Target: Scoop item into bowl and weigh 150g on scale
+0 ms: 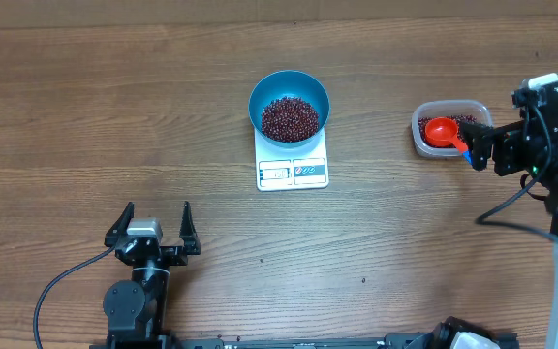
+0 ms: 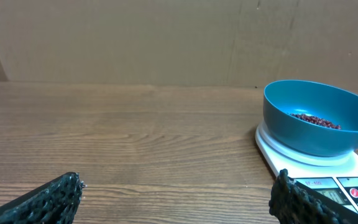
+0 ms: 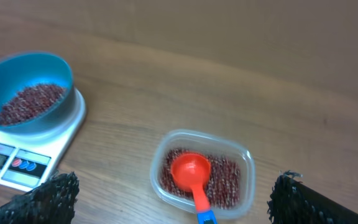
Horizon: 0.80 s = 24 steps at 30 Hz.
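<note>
The blue bowl (image 1: 290, 89) sits on the white scale (image 1: 293, 171), with a layer of red-brown beans (image 1: 290, 117) inside. More beans (image 3: 225, 177) fill a clear tub (image 1: 426, 145) at the right, and a red scoop (image 1: 441, 132) with a blue handle end lies in it. My right gripper (image 1: 477, 145) hovers just right of the tub, open, holding nothing. In the right wrist view the scoop (image 3: 190, 171) lies between and beyond my fingers. My left gripper (image 1: 157, 208) rests open and empty near the front left. From there the bowl (image 2: 316, 134) and scale (image 2: 291, 163) are ahead to the right.
The table is bare brown wood (image 1: 114, 107). A cardboard wall (image 2: 135, 37) stands along the far edge. The right arm's cable (image 1: 507, 208) hangs over the table at the right.
</note>
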Available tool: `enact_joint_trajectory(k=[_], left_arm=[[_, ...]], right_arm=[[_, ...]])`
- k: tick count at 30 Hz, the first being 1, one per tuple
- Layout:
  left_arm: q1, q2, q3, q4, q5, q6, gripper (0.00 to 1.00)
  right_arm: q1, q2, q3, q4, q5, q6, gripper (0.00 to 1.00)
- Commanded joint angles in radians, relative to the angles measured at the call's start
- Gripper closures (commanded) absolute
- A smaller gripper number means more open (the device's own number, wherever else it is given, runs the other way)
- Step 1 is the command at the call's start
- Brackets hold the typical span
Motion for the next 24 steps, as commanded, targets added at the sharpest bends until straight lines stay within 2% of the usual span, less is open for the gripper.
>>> enact_joint_trajectory(k=[1, 6, 21, 24], left_arm=[[0.006, -0.011, -0.004, -0.002, -0.006, 0.019, 0.0], [0.006, -0.011, -0.004, -0.002, -0.006, 0.019, 0.0], [0.006, -0.011, -0.004, -0.002, -0.006, 0.019, 0.0], [0.006, -0.011, -0.004, -0.002, -0.006, 0.019, 0.01]], right_arm=[[0.007, -0.064, -0.105, 0.066, -0.099, 0.016, 0.0], [0.007, -0.168, -0.27, 0.235, -0.109, 0.121, 0.0], [0.169, -0.529, -0.763, 0.7, -0.124, 0.144, 0.0], [0.183, -0.577, -0.832, 0.743, -0.124, 0.159, 0.0]])
